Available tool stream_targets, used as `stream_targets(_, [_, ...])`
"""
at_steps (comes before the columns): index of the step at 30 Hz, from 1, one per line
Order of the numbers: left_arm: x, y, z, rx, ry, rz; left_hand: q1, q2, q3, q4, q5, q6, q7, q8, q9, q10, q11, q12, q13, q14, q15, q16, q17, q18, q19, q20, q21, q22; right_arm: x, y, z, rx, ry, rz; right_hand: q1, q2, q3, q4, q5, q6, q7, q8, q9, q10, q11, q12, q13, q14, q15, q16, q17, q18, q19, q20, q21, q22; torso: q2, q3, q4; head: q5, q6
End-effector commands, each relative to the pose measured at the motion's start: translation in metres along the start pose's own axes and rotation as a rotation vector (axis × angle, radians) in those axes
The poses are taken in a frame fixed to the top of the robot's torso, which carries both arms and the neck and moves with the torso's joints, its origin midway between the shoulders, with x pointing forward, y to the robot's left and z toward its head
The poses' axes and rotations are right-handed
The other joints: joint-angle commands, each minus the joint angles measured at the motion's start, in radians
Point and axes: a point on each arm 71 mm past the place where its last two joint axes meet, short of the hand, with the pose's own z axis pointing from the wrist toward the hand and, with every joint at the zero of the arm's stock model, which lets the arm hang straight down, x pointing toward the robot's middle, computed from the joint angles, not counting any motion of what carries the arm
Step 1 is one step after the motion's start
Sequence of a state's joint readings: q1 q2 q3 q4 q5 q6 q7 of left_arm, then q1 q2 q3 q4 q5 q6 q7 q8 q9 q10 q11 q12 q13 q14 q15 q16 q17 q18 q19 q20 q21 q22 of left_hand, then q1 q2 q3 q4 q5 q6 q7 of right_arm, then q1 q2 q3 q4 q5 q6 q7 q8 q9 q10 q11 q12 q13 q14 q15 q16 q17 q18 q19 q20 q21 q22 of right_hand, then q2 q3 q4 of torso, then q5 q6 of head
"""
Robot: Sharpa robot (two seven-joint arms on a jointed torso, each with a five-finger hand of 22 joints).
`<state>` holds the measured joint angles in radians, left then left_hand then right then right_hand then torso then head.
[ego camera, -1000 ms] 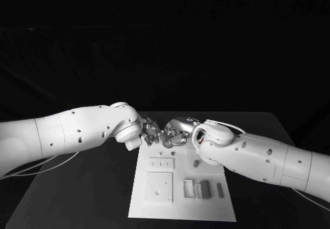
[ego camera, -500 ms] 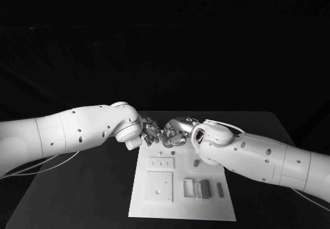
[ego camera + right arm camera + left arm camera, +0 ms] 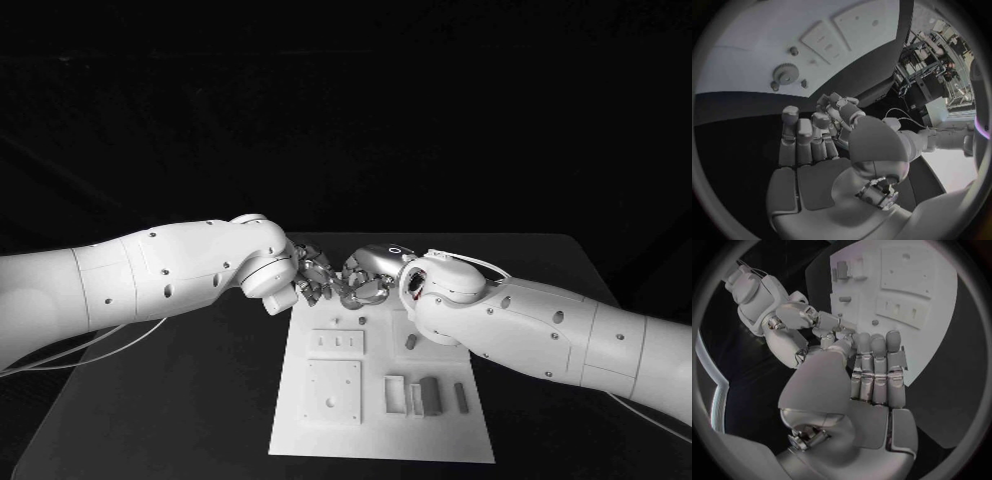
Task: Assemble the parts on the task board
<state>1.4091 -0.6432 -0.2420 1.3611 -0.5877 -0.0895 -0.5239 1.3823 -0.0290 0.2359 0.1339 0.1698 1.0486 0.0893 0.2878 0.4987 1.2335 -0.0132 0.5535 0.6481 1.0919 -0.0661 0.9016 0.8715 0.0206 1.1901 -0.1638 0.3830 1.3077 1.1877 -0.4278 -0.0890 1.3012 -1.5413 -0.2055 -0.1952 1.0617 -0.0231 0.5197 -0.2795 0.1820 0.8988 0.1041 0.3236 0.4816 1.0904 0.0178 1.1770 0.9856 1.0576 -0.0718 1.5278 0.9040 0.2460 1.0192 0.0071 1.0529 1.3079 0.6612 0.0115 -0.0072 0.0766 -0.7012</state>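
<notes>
Almost nothing has moved over the last second: both hands stay together over the far edge of the task board (image 3: pixel 382 405), the right forearm having crept only slightly toward the left hand. Fingertip to fingertip, the left hand (image 3: pixel 316 281) and the right hand (image 3: pixel 372 277) meet there, their fingers curled inward and interlocked around one spot; whether a part is pinched between them cannot be told, since the fingers hide it. Seen from the right wrist, a small gear (image 3: pixel 786 74) lies on the board just beyond that hand's fingertips, with two small round pieces beside it. Nearer the robot than both hands, the board carries a slotted plate (image 3: pixel 339 343), a square plate (image 3: pixel 332 392) with holes, and a row of upright grey parts (image 3: pixel 427 396). One small peg (image 3: pixel 411 341) stands just under the right wrist.
</notes>
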Motion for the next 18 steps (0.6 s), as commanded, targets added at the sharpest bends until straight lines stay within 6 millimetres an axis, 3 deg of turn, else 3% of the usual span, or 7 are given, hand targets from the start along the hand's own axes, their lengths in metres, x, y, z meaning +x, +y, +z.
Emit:
stream_targets(1, [0.002, -0.007, -0.001, 0.039, 0.019, -0.052, -0.031, 0.003, 0.098, -0.111, 0.003, 0.011, -0.001, 0.009, 0.016, 0.017, -0.006, -0.001, -0.002, 0.006, -0.005, 0.006, -0.002, 0.037, 0.003, -0.004, 0.003, 0.022, 0.004, 0.0, 0.0, -0.003, 0.017, -0.013, -0.009, -0.013, 0.005, 0.003, 0.001, 0.012, 0.031, -0.012, -0.003, -0.007, 0.006, -0.007, -0.002, -0.007, -0.004, -0.008, -0.003, 0.016, -0.004, -0.005, -0.003, -0.002, 0.0, 0.0009, -0.0002, 0.0, -0.001])
stream_targets(2, [0.002, -0.007, -0.001, 0.038, 0.019, -0.054, -0.071, 0.0, 0.131, -0.162, 0.003, 0.016, 0.0, 0.009, 0.018, 0.02, -0.01, -0.002, -0.003, 0.007, -0.006, 0.007, -0.003, 0.038, 0.004, -0.006, 0.004, 0.022, 0.004, -0.001, 0.0, -0.002, 0.016, -0.012, -0.011, -0.018, 0.004, 0.003, 0.001, 0.007, 0.033, -0.016, -0.004, -0.009, 0.008, -0.009, -0.003, -0.008, -0.003, -0.01, -0.004, 0.016, -0.005, -0.004, -0.005, -0.003, 0.0, 0.001, -0.0002, 0.0, -0.001])
stream_targets(4, [0.002, -0.006, -0.001, 0.035, 0.023, -0.062, -0.204, 0.017, 0.224, -0.286, 0.002, 0.018, 0.001, 0.008, 0.024, 0.025, -0.009, -0.002, -0.003, 0.011, -0.007, 0.009, -0.006, 0.034, 0.012, -0.006, 0.012, 0.022, 0.004, -0.004, 0.0, 0.004, 0.012, -0.008, -0.016, -0.033, 0.002, 0.003, 0.001, -0.021, 0.043, -0.033, -0.01, -0.019, 0.017, -0.015, -0.005, -0.015, 0.004, -0.016, -0.007, 0.016, -0.011, -0.002, -0.011, -0.006, 0.0, 0.0009, -0.0006, 0.001, -0.001])
stream_targets(6, [0.002, -0.006, -0.001, 0.034, 0.025, -0.068, -0.274, 0.025, 0.281, -0.351, 0.003, 0.024, -0.003, 0.011, 0.031, 0.031, -0.01, 0.0, -0.001, 0.017, -0.008, 0.013, -0.006, 0.034, 0.021, -0.007, 0.019, 0.023, 0.003, -0.006, -0.001, 0.007, 0.008, -0.006, -0.019, -0.043, 0.002, 0.005, 0.001, -0.039, 0.05, -0.044, -0.013, -0.028, 0.024, -0.019, -0.006, -0.021, 0.01, -0.02, -0.009, 0.016, -0.015, 0.0, -0.015, -0.009, 0.0, 0.0009, -0.0005, 0.001, -0.001])
stream_targets(12, [0.001, -0.004, -0.001, 0.03, 0.029, -0.083, -0.331, 0.029, 0.33, -0.398, 0.021, 0.037, -0.009, 0.022, 0.045, 0.042, -0.013, 0.008, 0.004, 0.026, -0.011, 0.021, -0.004, 0.036, 0.031, -0.011, 0.031, 0.024, 0.002, -0.013, -0.003, 0.019, -0.002, 0.002, -0.022, -0.064, 0.003, 0.011, 0.001, -0.076, 0.065, -0.067, -0.023, -0.05, 0.038, -0.026, -0.009, -0.036, 0.024, -0.029, -0.013, 0.016, -0.026, 0.007, -0.026, -0.014, 0.0, 0.0009, -0.0004, 0.001, -0.002])
stream_targets(18, [0.0, -0.003, -0.001, 0.027, 0.035, -0.084, -0.356, 0.026, 0.352, -0.414, 0.053, 0.043, -0.013, 0.028, 0.057, 0.05, -0.017, 0.014, 0.009, 0.033, -0.015, 0.028, -0.001, 0.036, 0.036, -0.014, 0.042, 0.024, 0.002, -0.025, -0.007, 0.041, -0.015, 0.006, -0.021, -0.07, 0.004, 0.013, 0.0, -0.086, 0.069, -0.073, -0.026, -0.056, 0.042, -0.026, -0.009, -0.04, 0.028, -0.031, -0.015, 0.016, -0.03, 0.01, -0.029, -0.015, 0.0, 0.0011, -0.0004, 0.001, -0.003])
